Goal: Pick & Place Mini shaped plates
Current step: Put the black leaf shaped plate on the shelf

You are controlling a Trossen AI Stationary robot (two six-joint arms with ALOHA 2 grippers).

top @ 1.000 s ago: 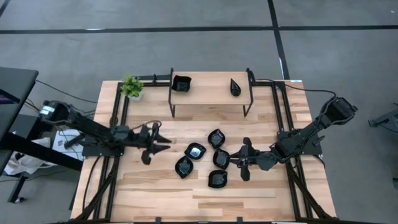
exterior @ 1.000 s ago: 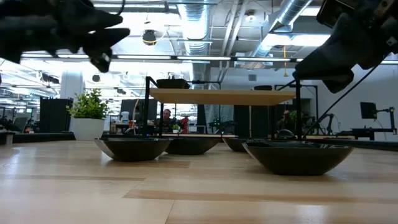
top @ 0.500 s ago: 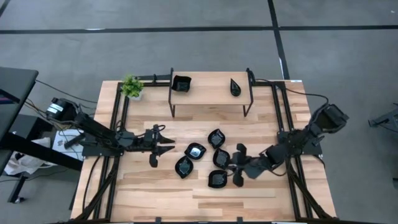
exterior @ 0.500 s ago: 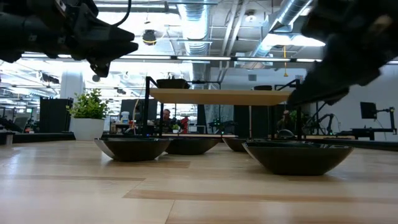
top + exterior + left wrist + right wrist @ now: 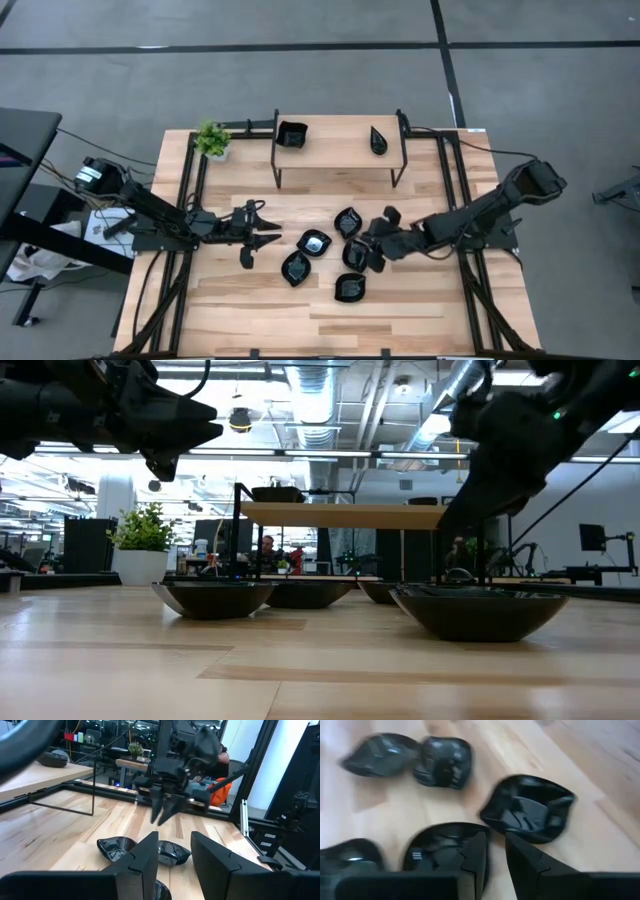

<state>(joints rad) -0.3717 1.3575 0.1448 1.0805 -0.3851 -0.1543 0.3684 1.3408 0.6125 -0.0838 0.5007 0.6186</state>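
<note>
Black glossy mini plates lie in a loose group on the light wooden table (image 5: 250, 320), a little right of its middle. From above I count 5 of them there: one plate (image 5: 347, 221) at the far side of the group, one (image 5: 314, 242) in the middle, one (image 5: 296, 267) on the left, one (image 5: 354, 254) on the right and one (image 5: 350, 287) nearest to the front edge. They are close together but most do not touch each other. 2 more plates stand on the raised wooden shelf (image 5: 340, 150) at the back of the table: a square plate (image 5: 291, 133) at its left end and a teardrop plate (image 5: 378, 140) at its right end. A small green plant (image 5: 212, 139) stands at the back left, beside the shelf.

The right gripper (image 5: 375, 240) reaches in from the right side and hangs over the right edge of the group, between the far plate and the right one. In the right wrist view its 2 fingers (image 5: 472, 857) have only a narrow gap between them and nothing is inside; they point down at the rim of a plate directly below. In the low view this gripper is above the table, not touching the plates.

The left gripper (image 5: 262, 231) is left of the group, well apart from the nearest plate. Its fingers (image 5: 147, 862) stand moderately apart and hold nothing.
</note>
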